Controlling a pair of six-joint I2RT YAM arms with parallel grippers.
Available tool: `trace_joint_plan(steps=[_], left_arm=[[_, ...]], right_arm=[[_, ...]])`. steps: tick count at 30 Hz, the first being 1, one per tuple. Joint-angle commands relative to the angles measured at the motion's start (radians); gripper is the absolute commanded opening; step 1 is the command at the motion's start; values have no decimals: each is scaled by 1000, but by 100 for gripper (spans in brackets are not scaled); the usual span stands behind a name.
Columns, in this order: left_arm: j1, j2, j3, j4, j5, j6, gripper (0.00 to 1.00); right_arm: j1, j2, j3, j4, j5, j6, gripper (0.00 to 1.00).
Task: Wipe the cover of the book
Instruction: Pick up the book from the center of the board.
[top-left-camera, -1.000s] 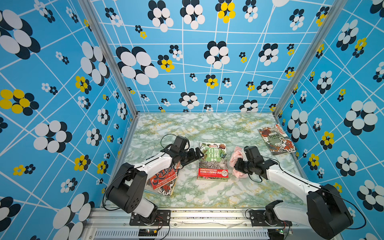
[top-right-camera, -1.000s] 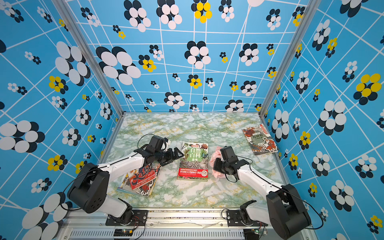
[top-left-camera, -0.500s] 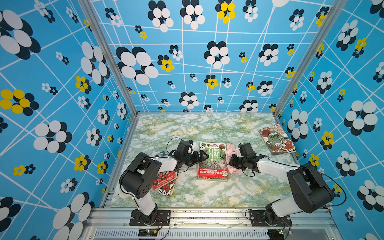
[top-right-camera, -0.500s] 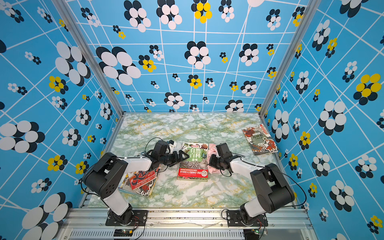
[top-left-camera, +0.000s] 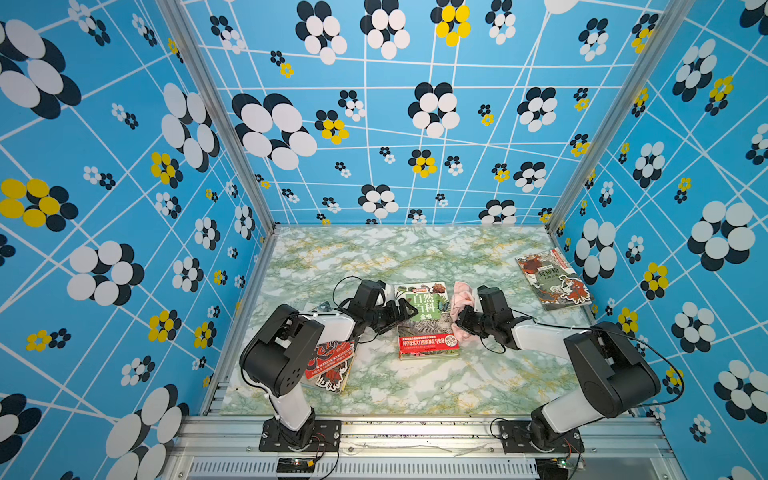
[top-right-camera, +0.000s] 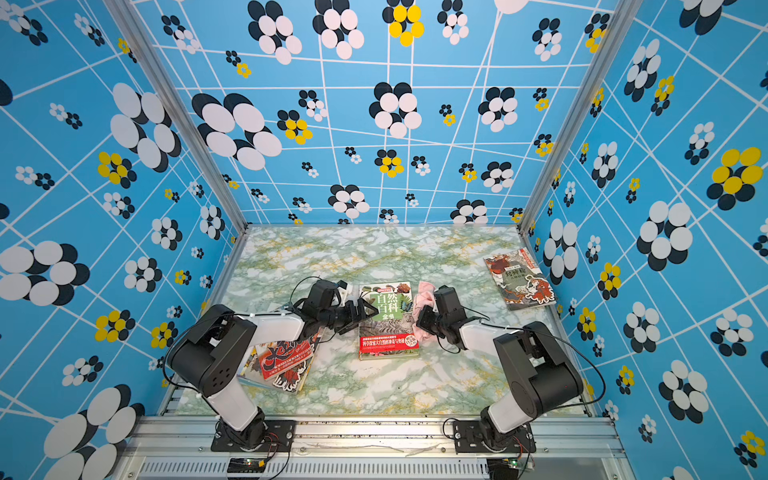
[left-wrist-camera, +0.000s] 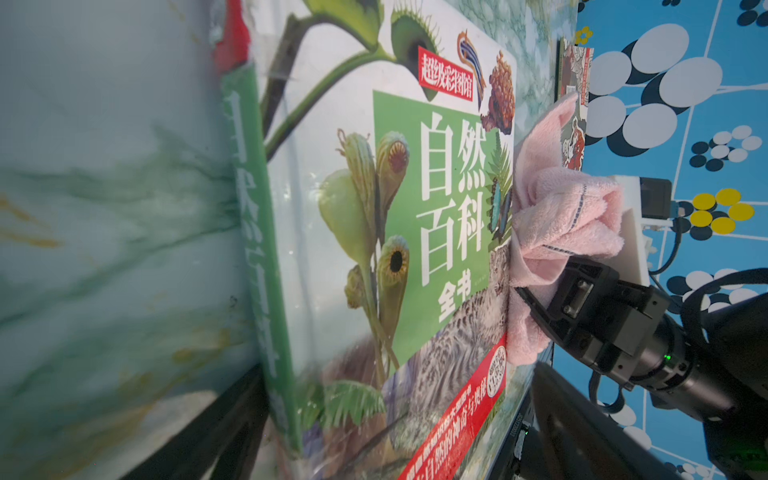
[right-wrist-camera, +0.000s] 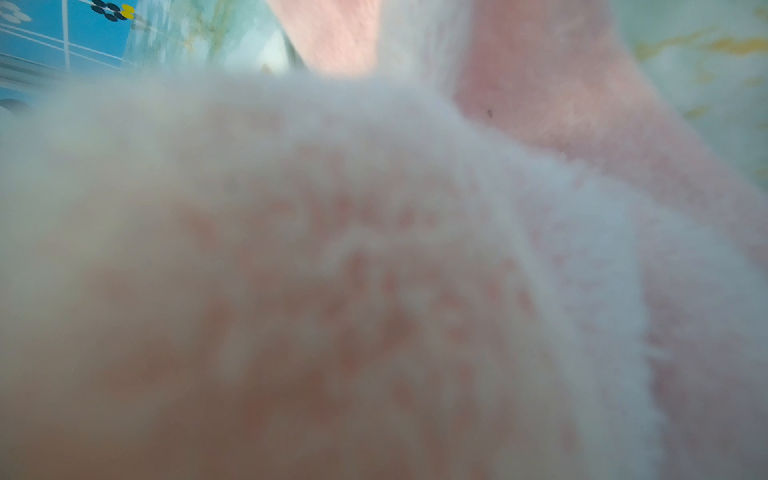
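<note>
Two grippers are counted: the left gripper (top-left-camera: 405, 312) is spread beside one green book (top-left-camera: 428, 328), and the right gripper (top-left-camera: 460, 322) is pinched on one pink cloth (top-left-camera: 461, 293). Two more, a red book (top-left-camera: 330, 365) and a corner book (top-left-camera: 552, 278), are laid apart.

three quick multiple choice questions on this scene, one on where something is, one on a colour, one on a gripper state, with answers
1. Where is the cloth relative to the green book?
A. at the book's edge on the side of the right gripper
B. by the back wall
C. under the left arm

2. What colour is the cloth?
A. blue
B. pink
C. yellow

3. What state is the left gripper in?
A. shut on the cloth
B. shut on the green book
C. open

Answers:
1 A: both top views show it bunched at that edge, clamped in the right gripper.
2 B: the left wrist view shows pink fabric.
3 C: its fingers stand spread at the book's opposite edge.
</note>
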Motion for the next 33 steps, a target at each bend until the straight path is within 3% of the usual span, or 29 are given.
trace_joint_plan(steps=[1,6,12,21,31,33], left_arm=[[-68,-85,36,343,248,-105,98],[-84,-144,72,267,253,-62,98],[-94,-187,117,-5,197,61,96],[-61,-235,213,-482,52,270,81],[-32,-222,245,-636,19,303,47],[-20,-242,245,-652,17,305,35]], right_arm=[[86,58,-65,-62,-172,44,0],[87,68,-73,-33,-206,56,0],[89,58,-64,-29,-211,59,0],[87,35,-43,-80,-194,26,0],[87,35,-33,-89,-187,14,0],[85,41,-29,-82,-189,12,0]])
